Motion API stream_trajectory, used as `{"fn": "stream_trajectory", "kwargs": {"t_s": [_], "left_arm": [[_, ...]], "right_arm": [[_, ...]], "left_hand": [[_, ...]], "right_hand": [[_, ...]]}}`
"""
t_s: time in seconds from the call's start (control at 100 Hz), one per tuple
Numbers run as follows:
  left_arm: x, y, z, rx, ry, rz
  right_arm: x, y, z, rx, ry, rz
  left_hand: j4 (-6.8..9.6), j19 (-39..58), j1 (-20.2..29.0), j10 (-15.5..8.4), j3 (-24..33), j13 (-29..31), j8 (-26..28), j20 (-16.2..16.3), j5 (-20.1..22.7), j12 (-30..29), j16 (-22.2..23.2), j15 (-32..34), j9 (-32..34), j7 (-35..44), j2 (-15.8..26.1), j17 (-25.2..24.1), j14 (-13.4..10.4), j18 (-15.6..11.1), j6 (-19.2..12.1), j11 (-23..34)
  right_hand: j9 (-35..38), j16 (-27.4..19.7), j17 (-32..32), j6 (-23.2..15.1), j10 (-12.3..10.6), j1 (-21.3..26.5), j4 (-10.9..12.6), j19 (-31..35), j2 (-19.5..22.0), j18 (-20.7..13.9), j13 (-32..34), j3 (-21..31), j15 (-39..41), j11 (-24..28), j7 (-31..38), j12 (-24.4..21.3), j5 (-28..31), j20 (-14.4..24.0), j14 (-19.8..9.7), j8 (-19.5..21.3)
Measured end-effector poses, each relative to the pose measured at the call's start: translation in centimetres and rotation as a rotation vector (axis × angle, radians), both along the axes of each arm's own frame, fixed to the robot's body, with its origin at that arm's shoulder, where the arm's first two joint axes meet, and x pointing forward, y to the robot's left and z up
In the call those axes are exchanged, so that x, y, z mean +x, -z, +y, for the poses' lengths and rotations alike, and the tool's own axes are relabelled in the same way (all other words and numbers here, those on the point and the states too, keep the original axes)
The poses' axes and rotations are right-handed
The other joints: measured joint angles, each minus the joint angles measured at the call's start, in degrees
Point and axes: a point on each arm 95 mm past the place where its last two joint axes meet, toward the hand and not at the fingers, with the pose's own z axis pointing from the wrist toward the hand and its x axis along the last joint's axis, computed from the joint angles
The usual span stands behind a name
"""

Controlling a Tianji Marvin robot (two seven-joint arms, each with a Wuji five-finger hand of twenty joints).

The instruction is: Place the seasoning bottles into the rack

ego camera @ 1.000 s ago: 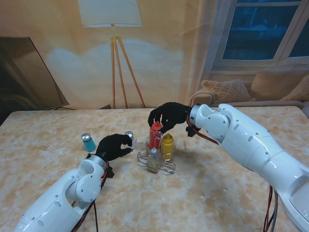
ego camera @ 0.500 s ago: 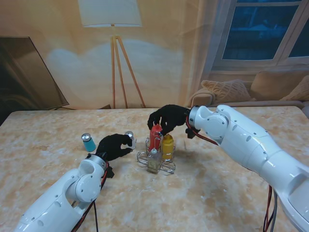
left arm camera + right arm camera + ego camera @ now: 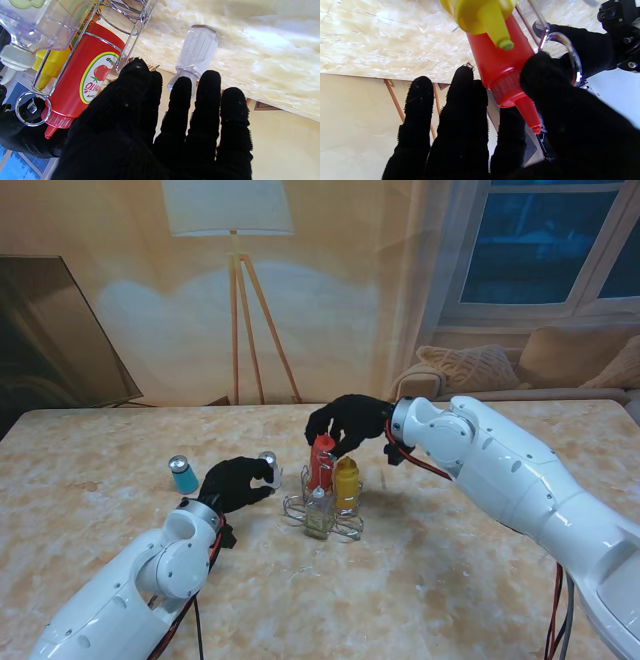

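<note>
Black knit fingertips (image 3: pixel 467 82) of the right hand (image 3: pixel 345 423) close round the cap end of the ketchup (image 3: pixel 321 461) — thumb on one side of the collar, fingers on the other — a grip high up, likely chosen so the body can slide down between the wires. That bottle stands nearly upright in the rack (image 3: pixel 322 515), though whether its base is fully seated I cannot tell. Just at its 3 o'clock in the stand view sits the mustard (image 3: pixel 347 483), and at 6 o'clock, nearer to me, a small clear bottle (image 3: pixel 318 513), both already in the rack. The left hand (image 3: pixel 236 482) hovers low with fingers spread and holding nothing, its tips beside the clear shaker (image 3: pixel 269 467), which stands on the table (image 3: pixel 450 580) at the rack's 9 o'clock — probably the next pick. Farther out at 9 o'clock waits the teal shaker (image 3: pixel 182 475), well apart from the rack.
</note>
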Motion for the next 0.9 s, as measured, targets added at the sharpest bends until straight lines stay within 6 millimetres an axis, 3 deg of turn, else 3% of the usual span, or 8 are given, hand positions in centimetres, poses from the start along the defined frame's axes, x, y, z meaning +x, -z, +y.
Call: {"fn": "stream_trajectory", "kwargs": {"t_s": [0.2,0.76,0.9], "left_arm": [[0.00,0.01,0.01,0.001,0.000,0.000],[0.07,0.03,0.04,0.004,-0.002,0.000],[0.08,0.03,0.04,0.004,-0.002,0.001]], "right_arm": [[-0.04,-0.02,0.10,0.003,0.003,0.017],[0.08,0.79,-0.02,-0.012,-0.002,0.036],[0.08,0.85,0.03,-0.015,-0.003,0.041]], "left_hand": [[0.00,0.00,0.00,-0.20,0.17,0.00,0.00,-0.01,0.00,0.00,0.00,0.00,0.00,0.03,-0.04,0.00,0.00,0.00,0.00,0.01],[0.00,0.00,0.00,-0.20,0.85,0.00,0.00,-0.08,0.00,0.00,0.00,0.00,0.00,0.58,-0.06,0.00,-0.01,0.00,-0.04,0.01],[0.00,0.00,0.00,-0.20,0.87,0.00,0.00,-0.10,0.00,0.00,0.00,0.00,0.00,0.58,-0.06,0.00,-0.01,-0.01,-0.07,0.02]], "right_hand": [[-0.75,-0.83,-0.72,0.57,0.00,-1.83,1.63,-0.13,0.06,0.15,-0.61,0.67,-0.68,0.48,-0.53,-0.01,0.00,-0.59,0.31,1.01],[-0.67,-3.06,-1.88,0.59,0.00,-3.81,1.83,-0.71,0.07,0.20,-1.32,1.31,-2.09,-0.20,-1.66,-1.49,0.35,-2.61,0.61,2.43],[-0.68,-3.61,-2.51,2.23,0.00,-7.92,5.12,-0.71,3.25,0.22,-1.38,1.77,-2.11,-0.75,-2.77,-1.49,1.66,-3.37,0.77,3.57]]}}
